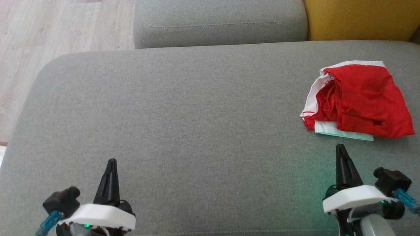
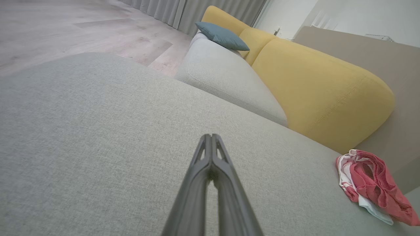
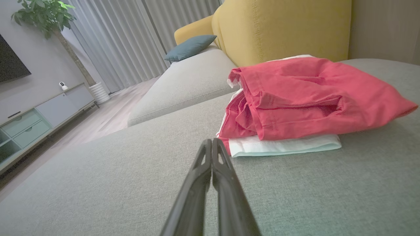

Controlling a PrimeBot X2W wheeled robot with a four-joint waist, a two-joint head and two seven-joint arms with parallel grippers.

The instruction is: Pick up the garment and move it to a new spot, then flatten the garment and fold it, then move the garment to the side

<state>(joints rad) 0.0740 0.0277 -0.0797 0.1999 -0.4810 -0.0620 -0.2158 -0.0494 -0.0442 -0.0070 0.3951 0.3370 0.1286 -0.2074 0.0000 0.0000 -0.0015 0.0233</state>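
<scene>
The garment [image 1: 361, 98], red with white bands, lay in a loose, creased fold on the far right part of a broad grey seat cushion [image 1: 197, 108], close to the yellow backrest [image 1: 357, 19]. A pale layer stuck out under its near edge. The left jaws were pressed together above bare grey fabric, well apart from the garment. The right jaws were also together, holding nothing, their tip just short of the garment's near edge. Beyond the seat sat a second grey cushion [image 1: 220, 23], with a blue-grey pillow [image 3: 190, 47] further along. Pale wood flooring [image 1: 49, 32] ran to grey curtains [image 3: 131, 39], a potted plant [image 3: 42, 14] and a low cabinet [image 3: 39, 114].
</scene>
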